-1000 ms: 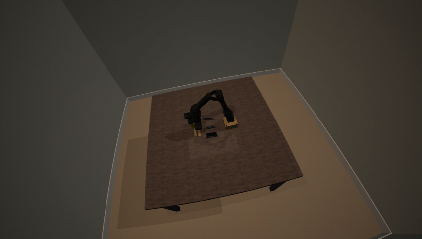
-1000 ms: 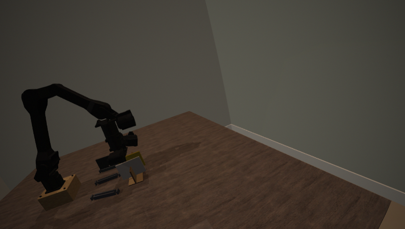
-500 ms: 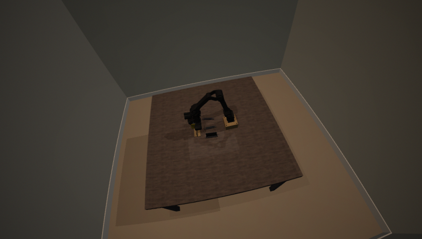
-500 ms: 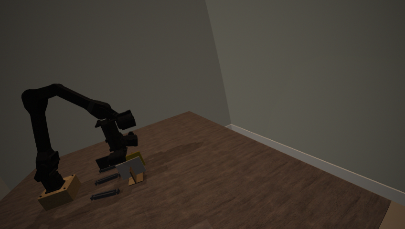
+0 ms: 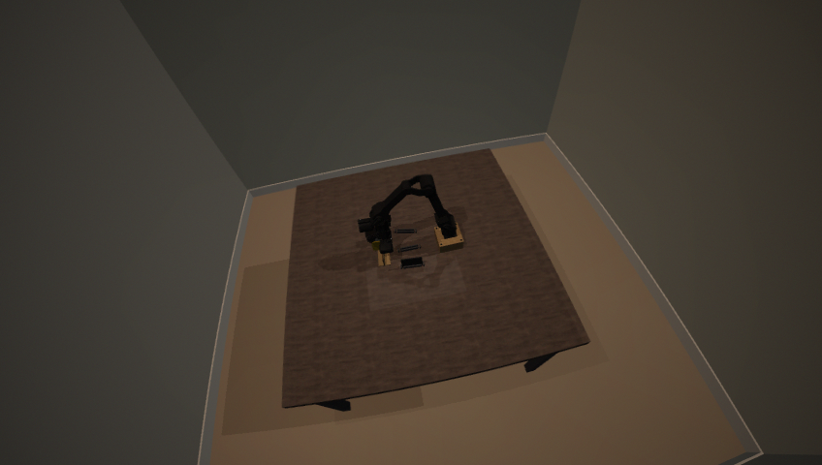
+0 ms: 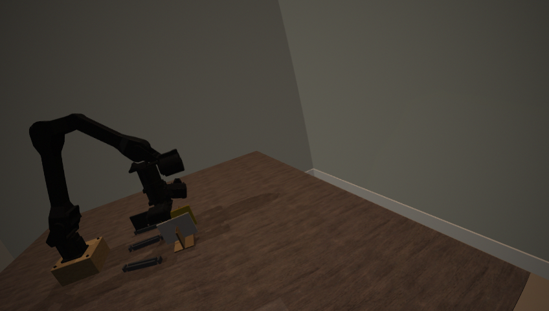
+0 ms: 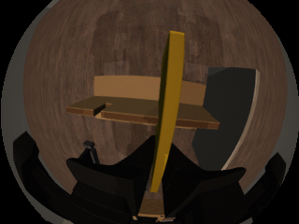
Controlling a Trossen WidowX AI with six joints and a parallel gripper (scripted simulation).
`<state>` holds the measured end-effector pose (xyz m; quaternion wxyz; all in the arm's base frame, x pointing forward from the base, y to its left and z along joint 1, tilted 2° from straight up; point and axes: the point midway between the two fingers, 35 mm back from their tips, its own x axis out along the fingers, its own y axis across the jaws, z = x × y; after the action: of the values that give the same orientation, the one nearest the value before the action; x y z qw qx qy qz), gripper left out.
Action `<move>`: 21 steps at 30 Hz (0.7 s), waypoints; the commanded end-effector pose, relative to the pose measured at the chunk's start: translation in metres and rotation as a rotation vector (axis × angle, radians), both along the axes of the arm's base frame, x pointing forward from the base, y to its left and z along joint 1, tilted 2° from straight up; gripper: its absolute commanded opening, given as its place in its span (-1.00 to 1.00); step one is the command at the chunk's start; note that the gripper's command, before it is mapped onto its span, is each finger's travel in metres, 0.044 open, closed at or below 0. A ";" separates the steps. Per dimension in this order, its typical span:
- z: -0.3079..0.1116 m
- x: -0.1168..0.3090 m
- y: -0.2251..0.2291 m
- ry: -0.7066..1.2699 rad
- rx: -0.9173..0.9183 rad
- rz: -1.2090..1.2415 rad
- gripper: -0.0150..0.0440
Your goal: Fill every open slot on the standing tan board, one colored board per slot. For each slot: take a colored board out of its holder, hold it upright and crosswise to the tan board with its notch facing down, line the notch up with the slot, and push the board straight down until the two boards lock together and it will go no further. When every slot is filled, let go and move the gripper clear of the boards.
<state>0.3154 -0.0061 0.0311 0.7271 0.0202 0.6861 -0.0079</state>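
Observation:
My gripper [image 7: 157, 140] [image 6: 168, 216] is shut on the yellow board [image 7: 172, 93] [image 6: 186, 211] [image 5: 375, 245]. The yellow board is upright and crosswise over the middle of the tan board [image 7: 126, 117] [image 6: 179, 236] [image 5: 384, 259]. Its notch and lower part are hidden, so I cannot tell how deep it sits. A grey board [image 7: 229, 112] [image 6: 184, 226] stands crosswise on the tan board near one end. An open slot shows near the other end, at the left in the wrist view. A black board [image 6: 139, 220] [image 5: 412, 262] stands in its holder [image 6: 145, 230].
Two empty holders, one in the middle [image 6: 144, 243] [image 5: 409, 248] and one farther along [image 6: 142, 264] [image 5: 405, 231], lie between the tan board and the arm's wooden base block [image 6: 78, 265] [image 5: 451, 242]. The end of a dark holder [image 7: 90, 145] shows beside my gripper in the wrist view.

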 end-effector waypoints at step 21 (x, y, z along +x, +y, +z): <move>-0.001 0.000 -0.001 0.000 0.002 -0.022 -0.49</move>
<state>0.3154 -0.0068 0.0305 0.7271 0.0285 0.6858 -0.0154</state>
